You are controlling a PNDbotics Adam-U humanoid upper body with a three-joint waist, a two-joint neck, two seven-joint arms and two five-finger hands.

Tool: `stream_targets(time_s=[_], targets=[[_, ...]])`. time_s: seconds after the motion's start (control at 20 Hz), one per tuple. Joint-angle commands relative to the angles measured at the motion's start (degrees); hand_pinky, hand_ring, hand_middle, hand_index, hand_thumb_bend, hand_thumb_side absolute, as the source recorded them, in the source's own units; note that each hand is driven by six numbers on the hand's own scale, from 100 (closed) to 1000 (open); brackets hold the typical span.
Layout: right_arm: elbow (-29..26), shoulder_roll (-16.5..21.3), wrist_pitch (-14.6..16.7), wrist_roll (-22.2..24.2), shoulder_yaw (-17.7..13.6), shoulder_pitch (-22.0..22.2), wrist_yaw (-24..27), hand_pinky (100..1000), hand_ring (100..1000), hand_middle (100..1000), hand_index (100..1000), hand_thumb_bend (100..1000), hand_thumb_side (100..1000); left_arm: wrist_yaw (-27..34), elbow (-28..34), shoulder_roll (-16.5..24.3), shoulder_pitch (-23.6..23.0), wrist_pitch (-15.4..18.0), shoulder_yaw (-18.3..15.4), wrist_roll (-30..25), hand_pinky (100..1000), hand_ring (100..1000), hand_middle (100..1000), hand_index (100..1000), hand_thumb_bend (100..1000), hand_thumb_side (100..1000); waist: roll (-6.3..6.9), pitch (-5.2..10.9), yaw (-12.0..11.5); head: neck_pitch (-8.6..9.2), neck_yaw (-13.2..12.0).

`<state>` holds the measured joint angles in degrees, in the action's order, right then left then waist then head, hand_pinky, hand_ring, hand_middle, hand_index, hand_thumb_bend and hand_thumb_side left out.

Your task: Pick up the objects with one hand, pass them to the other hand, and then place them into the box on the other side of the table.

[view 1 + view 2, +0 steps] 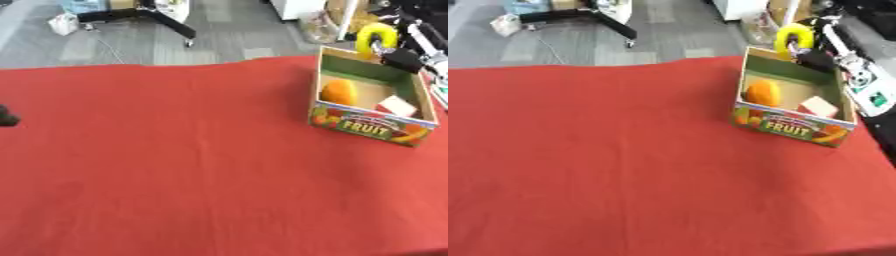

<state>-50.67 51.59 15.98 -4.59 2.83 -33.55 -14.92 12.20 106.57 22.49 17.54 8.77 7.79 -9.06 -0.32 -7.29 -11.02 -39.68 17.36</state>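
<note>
A yellow ring, doughnut-like, hangs over the far rim of the cardboard fruit box [372,126] at the table's right side. My right hand [402,57] comes in from the upper right and is shut on its lower side. Inside the box lie an orange round fruit [339,92] and a red and white block [396,106]. Only a small dark part of my left hand [7,116] shows, at the left edge of the left eye view.
A red cloth [175,160] covers the whole table. Beyond the far edge, on the grey floor, stand a black stand's legs [149,17], a white bag [63,23] and a clear bag [319,27].
</note>
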Motion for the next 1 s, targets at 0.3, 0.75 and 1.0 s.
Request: stream_targets(time_s=[0.3,0.75,1.0], targets=[[1.08,2.73,-2.74,-0.06,-1.86,1.43,-9.84,291,381,395,1000,436,743,-2.41,1.08,-1.22,-0.51,0.92,-1.64,1.02,732,638,602,704,106,829,-0.24,0.22,0.99,0.19,-0.16],[-2.88,2.33,-3.15,-2.52,-3.16,4.18,-8.89,306,447,494,978,104,596,-3.30,0.04,-2.39,-1.42,0.82,-2.43,1.95,727,637,599,698,100,816,-0.55,0.34,2.39,-0.28,-3.08],[-9.34,-4.08,0.76,-6.47,-8.03,10.16,-4.92,338,471,526,960,100,573,-6.94,-2.03,-4.93,-2.85,0.86,-4.61,5.90,729,649,612,707,110,819,-0.86,0.20,5.56,-0.78,-8.44]])
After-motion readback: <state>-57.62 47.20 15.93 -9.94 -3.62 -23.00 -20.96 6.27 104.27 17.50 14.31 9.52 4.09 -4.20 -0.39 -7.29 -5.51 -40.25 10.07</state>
